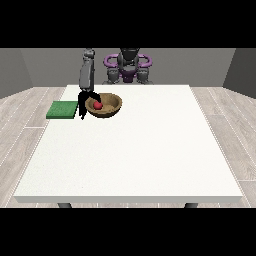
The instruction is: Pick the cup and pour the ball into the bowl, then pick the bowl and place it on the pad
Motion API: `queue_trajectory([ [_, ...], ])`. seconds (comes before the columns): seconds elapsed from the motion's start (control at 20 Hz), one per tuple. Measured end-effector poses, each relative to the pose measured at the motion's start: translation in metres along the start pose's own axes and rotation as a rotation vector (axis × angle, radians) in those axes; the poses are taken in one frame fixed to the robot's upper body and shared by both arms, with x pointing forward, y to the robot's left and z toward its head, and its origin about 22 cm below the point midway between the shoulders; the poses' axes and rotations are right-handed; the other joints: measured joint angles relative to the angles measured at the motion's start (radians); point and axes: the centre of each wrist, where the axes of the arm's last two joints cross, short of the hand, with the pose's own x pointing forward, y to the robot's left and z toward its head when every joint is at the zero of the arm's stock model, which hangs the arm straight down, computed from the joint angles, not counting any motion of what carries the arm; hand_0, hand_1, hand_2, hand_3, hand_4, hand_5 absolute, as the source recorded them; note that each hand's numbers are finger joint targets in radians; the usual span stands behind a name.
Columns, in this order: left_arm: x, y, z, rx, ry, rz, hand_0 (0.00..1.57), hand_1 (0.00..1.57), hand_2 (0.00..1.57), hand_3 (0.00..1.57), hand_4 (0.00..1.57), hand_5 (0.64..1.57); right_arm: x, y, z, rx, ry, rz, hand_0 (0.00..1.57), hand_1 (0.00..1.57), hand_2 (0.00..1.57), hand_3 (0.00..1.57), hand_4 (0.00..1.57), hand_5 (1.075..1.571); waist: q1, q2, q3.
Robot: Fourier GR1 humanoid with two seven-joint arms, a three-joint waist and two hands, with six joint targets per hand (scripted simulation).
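hand (85,101) at bowl (104,105) rim (view's left) | ball (97,105) inside bowl

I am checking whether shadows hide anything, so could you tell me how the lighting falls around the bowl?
Front view: even light on the white table, no glare; the bowl is darker inside, yet the red ball stays plain; the black robot hand at the view's left shows little detail.

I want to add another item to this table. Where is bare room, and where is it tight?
The table is bare in front of the bowl and all along the view's right. It is crowded at the far left corner: the pad, the hand and the bowl with the ball sit close together.
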Motion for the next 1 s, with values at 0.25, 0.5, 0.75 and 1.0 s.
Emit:
queue_trajectory([
  [0.25, 0.011, 0.006, 0.001, -0.001, -0.041, 0.008, 0.00, 0.00, 0.00, 0.00, 1.03, 1.529, 0.002, -0.025, 0.007, -0.101, -0.006, 0.091, 1.57, 1.57, 1.57, 1.57, 0.94, 1.471, 0.018, 0.020, -0.0188],
  [0.5, 0.018, 0.012, 0.002, -0.003, -0.072, 0.019, 0.00, 0.00, 0.00, 0.00, 1.13, 1.517, 0.003, -0.031, 0.013, -0.146, -0.053, 0.152, 1.57, 1.57, 1.57, 1.42, 0.95, 1.530, 0.045, 0.038, -0.0219],
  [0.75, 0.014, 0.019, 0.005, 0.011, -0.052, 0.031, 0.00, 0.00, 0.00, 0.00, 1.19, 1.526, 0.009, -0.030, 0.012, -0.170, -0.009, 0.199, 1.57, 1.57, 1.57, 1.25, 1.01, 1.546, 0.049, 0.022, -0.0052],
  [1.0, -0.006, 0.031, 0.013, 0.035, 0.009, 0.035, 0.00, 0.00, 0.00, 0.00, 1.20, 1.539, 0.029, -0.039, 0.002, -0.173, 0.137, 0.281, 1.57, 1.57, 1.57, 1.03, 1.04, 1.558, 0.023, -0.026, 0.0120],
])
